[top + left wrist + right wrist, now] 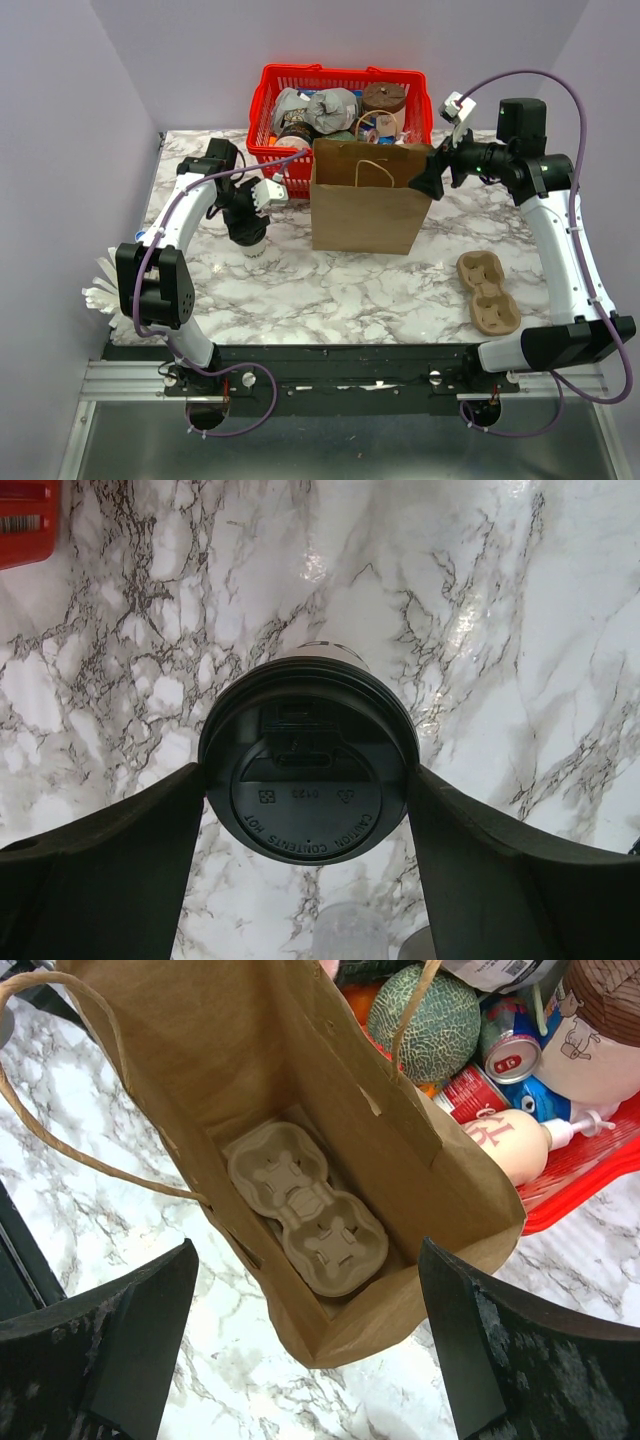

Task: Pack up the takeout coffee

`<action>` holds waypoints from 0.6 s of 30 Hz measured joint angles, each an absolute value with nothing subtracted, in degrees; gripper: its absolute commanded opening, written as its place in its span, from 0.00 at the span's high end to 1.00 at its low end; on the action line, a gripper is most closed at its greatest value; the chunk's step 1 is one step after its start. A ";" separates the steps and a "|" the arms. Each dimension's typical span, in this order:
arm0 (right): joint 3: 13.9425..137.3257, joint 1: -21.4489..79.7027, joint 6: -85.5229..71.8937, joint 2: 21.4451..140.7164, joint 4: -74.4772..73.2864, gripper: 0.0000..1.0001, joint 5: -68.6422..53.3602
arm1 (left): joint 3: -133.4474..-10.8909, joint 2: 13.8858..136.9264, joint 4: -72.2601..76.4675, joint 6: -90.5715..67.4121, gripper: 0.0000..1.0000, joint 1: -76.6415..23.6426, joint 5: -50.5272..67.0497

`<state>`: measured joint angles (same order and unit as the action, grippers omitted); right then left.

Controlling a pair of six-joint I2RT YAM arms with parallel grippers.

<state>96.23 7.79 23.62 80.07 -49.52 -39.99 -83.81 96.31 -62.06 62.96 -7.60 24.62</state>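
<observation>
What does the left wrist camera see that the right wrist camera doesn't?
Only the left wrist view: the white paper coffee cup with a round black plastic lid, standing between the fingers of the left gripper. Only the right wrist view: the open brown paper bag with a cardboard cup carrier at its bottom, plus a green melon and a drink can. Both: the white marble table, the red plastic basket, and black fingers at the lower corners.

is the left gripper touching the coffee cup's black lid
Cannot tell. Left wrist view: the left gripper flanks the round black plastic lid of the white paper cup, finger edges overlapping its rim.
</observation>
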 measured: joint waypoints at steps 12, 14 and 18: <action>99.66 7.79 22.98 81.56 -49.43 0.00 -39.97 | -84.25 96.27 -64.07 64.34 0.40 -7.55 24.62; 102.02 7.79 23.00 82.37 -49.36 0.00 -39.94 | -84.27 95.85 -65.04 64.23 0.42 -7.53 24.71; 107.55 7.68 23.05 84.99 -49.04 0.00 -40.01 | -83.81 92.62 -66.15 63.44 0.55 -7.51 25.36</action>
<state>107.55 7.68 23.05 84.99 -49.04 -40.01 -83.81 92.62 -66.15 63.44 -7.51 25.36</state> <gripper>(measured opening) 0.995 0.827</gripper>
